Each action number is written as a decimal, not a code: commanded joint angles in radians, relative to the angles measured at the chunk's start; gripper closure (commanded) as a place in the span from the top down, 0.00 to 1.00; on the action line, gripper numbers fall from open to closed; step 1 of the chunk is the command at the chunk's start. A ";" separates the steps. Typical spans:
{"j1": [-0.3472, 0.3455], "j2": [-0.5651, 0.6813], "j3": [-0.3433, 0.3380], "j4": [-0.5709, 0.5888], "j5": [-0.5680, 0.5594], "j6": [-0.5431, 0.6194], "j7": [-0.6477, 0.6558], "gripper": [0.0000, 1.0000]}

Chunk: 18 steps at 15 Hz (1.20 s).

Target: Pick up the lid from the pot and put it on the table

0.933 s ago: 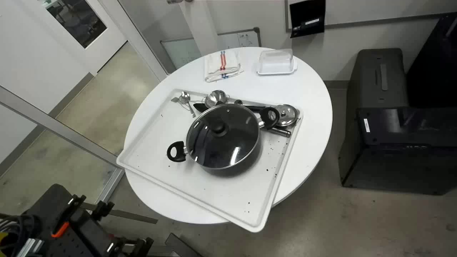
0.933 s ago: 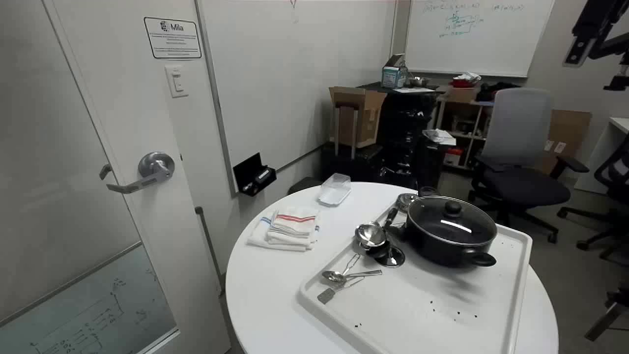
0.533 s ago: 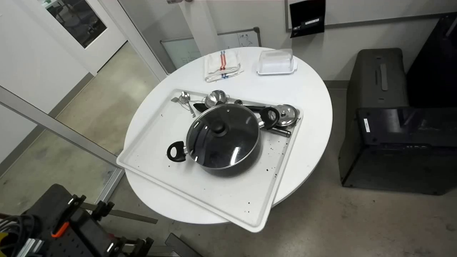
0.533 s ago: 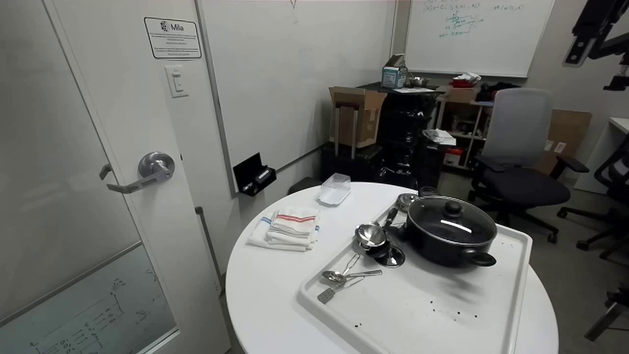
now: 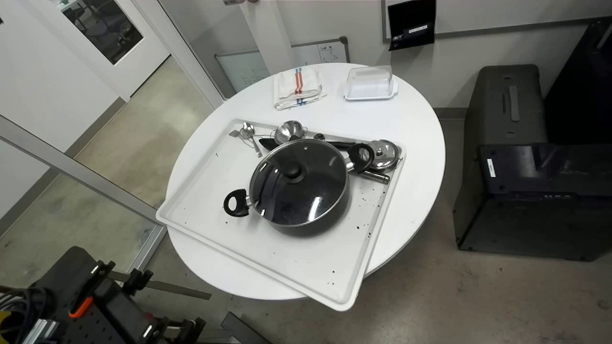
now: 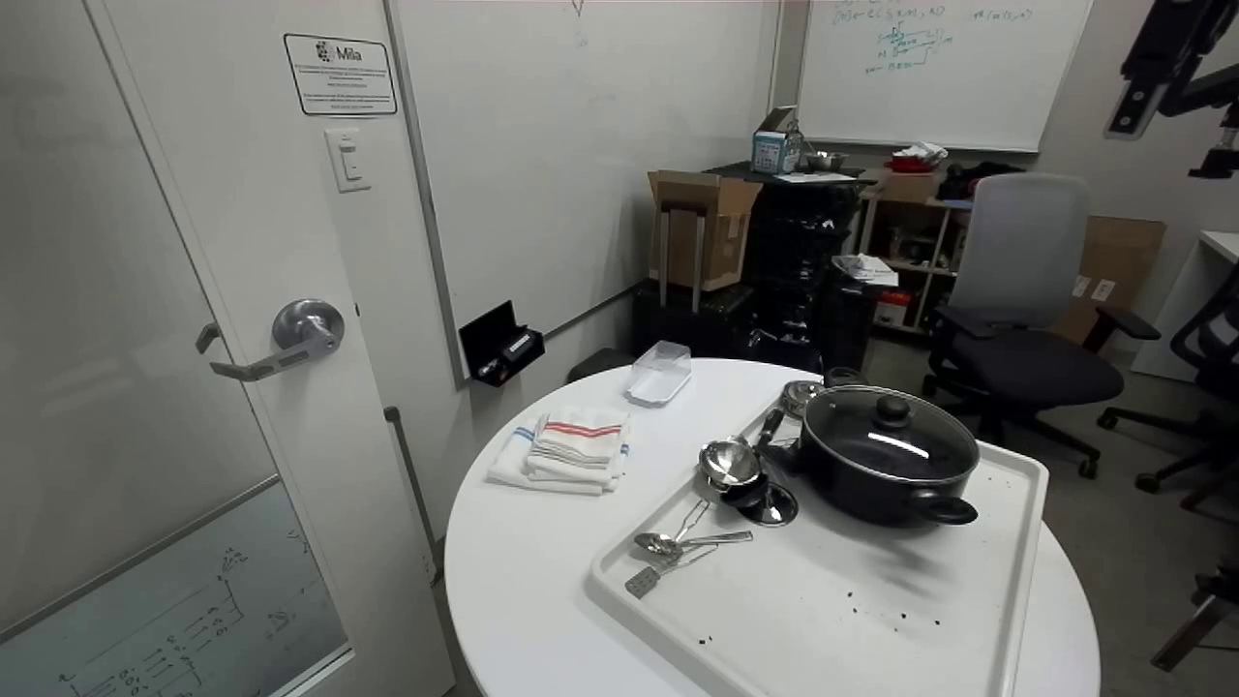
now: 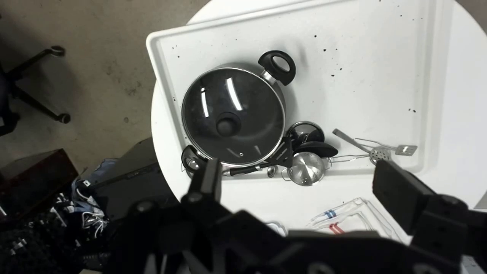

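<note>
The glass lid (image 5: 311,191) with its dark knob sits on the black pot (image 6: 861,496) in both exterior views. The lid also shows in the wrist view (image 7: 251,121), upper left of my fingers. The pot rests on a white tray on the round white table (image 5: 420,191). My gripper (image 7: 298,166) is wide open and empty, with its fingers well apart. It is above the table, apart from the lid; the lid is ahead of the left finger in the picture. A dark arm part (image 6: 1142,92) shows at the top right of an exterior view.
The white tray (image 5: 205,234) holds a small colander (image 5: 288,131), small utensils (image 6: 678,547) and a small metal lid (image 5: 382,154) close to the pot. Folded towels (image 5: 299,88) and a clear-covered dish (image 5: 370,83) stand on the table beyond the tray.
The dark arm part at the top right of an exterior view has shifted slightly left and down. A small dark spot now shows at an exterior view's left edge. Lid and pot are unmoved.
</note>
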 commanded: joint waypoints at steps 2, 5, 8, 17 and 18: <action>0.002 0.092 -0.046 0.049 -0.023 -0.012 -0.027 1.00; -0.002 0.157 -0.078 0.075 -0.031 -0.007 -0.059 1.00; -0.008 0.242 -0.117 0.119 -0.046 -0.002 -0.116 1.00; -0.014 0.543 -0.211 0.317 -0.118 -0.014 -0.378 1.00; -0.016 0.581 -0.217 0.343 -0.129 -0.013 -0.406 1.00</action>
